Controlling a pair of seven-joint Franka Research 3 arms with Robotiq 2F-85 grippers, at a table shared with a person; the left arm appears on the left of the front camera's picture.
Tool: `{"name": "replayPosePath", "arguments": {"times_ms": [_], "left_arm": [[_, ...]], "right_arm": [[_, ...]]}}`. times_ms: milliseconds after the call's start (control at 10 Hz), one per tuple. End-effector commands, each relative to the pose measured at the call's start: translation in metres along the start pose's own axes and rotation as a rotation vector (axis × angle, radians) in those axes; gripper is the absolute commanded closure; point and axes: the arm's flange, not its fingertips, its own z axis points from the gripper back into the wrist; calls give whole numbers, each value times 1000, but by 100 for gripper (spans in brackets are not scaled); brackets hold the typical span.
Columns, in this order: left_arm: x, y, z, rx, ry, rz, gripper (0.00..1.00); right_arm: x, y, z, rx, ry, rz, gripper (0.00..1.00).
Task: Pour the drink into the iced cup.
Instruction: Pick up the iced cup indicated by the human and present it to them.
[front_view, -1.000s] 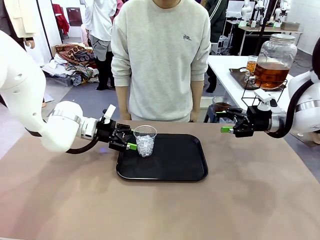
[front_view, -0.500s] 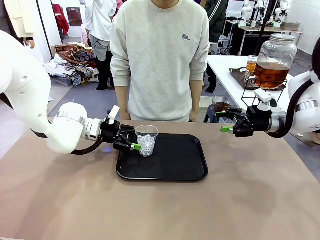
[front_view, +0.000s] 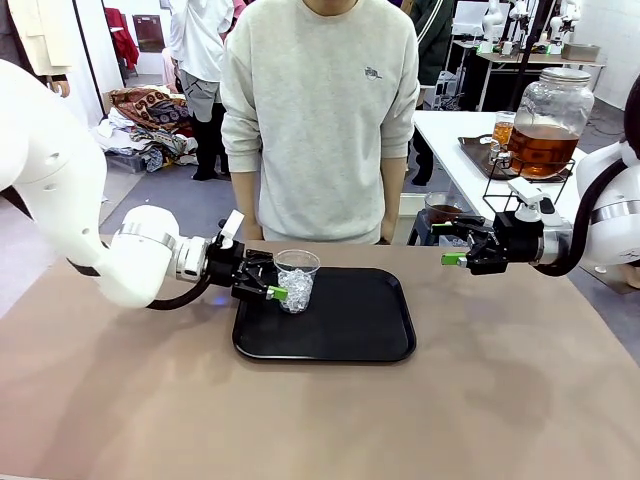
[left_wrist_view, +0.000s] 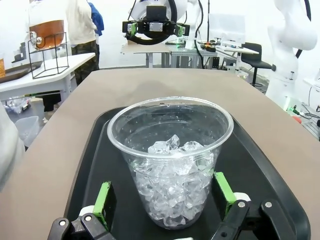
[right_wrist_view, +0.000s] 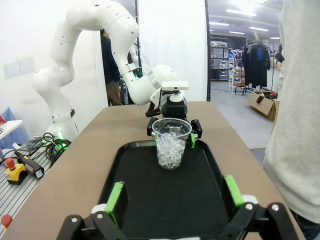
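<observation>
My left tool (left_wrist_view: 164, 197): jaws wide apart, green pads flanking the clear plastic cup of ice cubes (left_wrist_view: 170, 150), no visible squeeze. Cup upright at the left end of the black plastic tray (front_view: 350, 335), centre-left of front view. My judgement: thin wall, crushable, probably slick with condensation, weighted low by ice; I take it low, gently. My right tool (front_view: 448, 243), frame right: jaws apart, empty.

Left pincer (front_view: 280, 284) low and level, spread wide; right pincer (front_view: 450, 244) higher, likewise spread, both aimed inward.
</observation>
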Motion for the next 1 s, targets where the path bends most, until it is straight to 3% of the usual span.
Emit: {"name": "replayPosePath", "arguments": {"times_ms": [0, 900], "left_arm": [[1, -2, -6, -27, -19, 6, 0], [3, -17, -17, -4, -10, -30, 0]], "right_arm": [[4, -3, -2, 2, 6, -1, 0], [4, -3, -2, 2, 6, -1, 0]]}}
